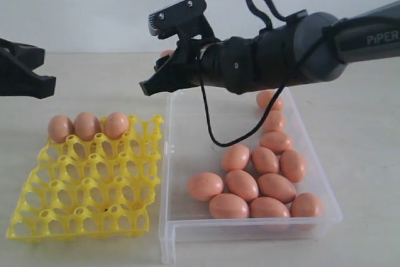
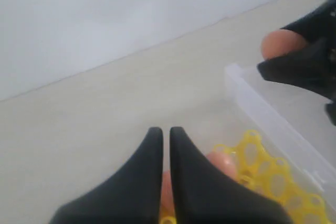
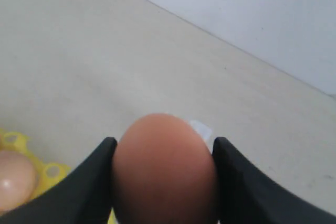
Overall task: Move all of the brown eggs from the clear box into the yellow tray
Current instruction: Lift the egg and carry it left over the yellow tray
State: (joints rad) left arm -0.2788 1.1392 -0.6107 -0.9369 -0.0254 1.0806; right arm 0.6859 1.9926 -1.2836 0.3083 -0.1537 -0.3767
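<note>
One brown egg [image 3: 164,182] bound for the yellow tray [image 1: 81,187]
Your right claw [image 3: 164,148] clamps it high beside that tray, probably for clearance; your left claw [image 2: 166,130] is pressed together, empty.

A flat, pale beige, matte bench [image 1: 369,123] spreads beneath and to every side of both sets of jaws. Beyond the jaws it meets a plain, smooth, greyish-white wall [image 1: 94,4] along one straight seam. The light is soft and even, and the bench carries only faint, blurred shadows. Ahead of the right jaws, close to the seam, a small dark speck [image 3: 224,68] marks the bench.
</note>
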